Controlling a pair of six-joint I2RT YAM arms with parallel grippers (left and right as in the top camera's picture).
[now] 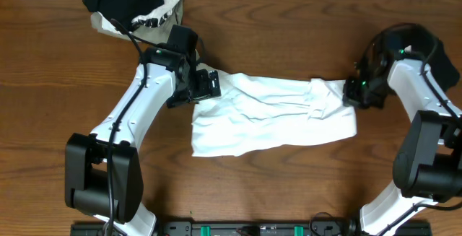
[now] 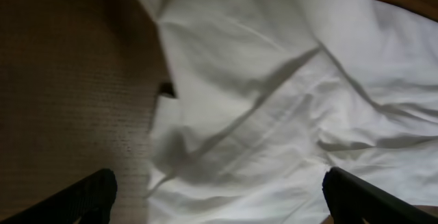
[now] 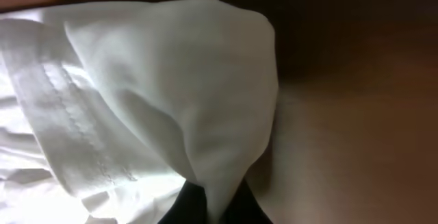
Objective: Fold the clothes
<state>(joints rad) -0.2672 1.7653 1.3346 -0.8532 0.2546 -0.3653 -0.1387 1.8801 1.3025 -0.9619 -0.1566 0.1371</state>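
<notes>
Brown wooden table (image 1: pixel 43 120), white T-shirt (image 1: pixel 267 117) lying crumpled across the middle, one arm at each end.

Far-left back corner: heap of garments (image 1: pixel 130 5), black and white with black print, apart from the shirt. Then the left gripper (image 1: pixel 208 84) over the shirt's upper left edge, jaws spread wide. Its black fingers (image 2: pixel 85 196) stand far apart with white cloth below them, nothing pinched. Shirt flat on the table, wrinkled, a doubled flap near its right end. At the upper right corner the right gripper (image 1: pixel 354 92), jaws pressed together, pinching a bunched fold of the white cloth, stitched hem just beside the pinch.
</notes>
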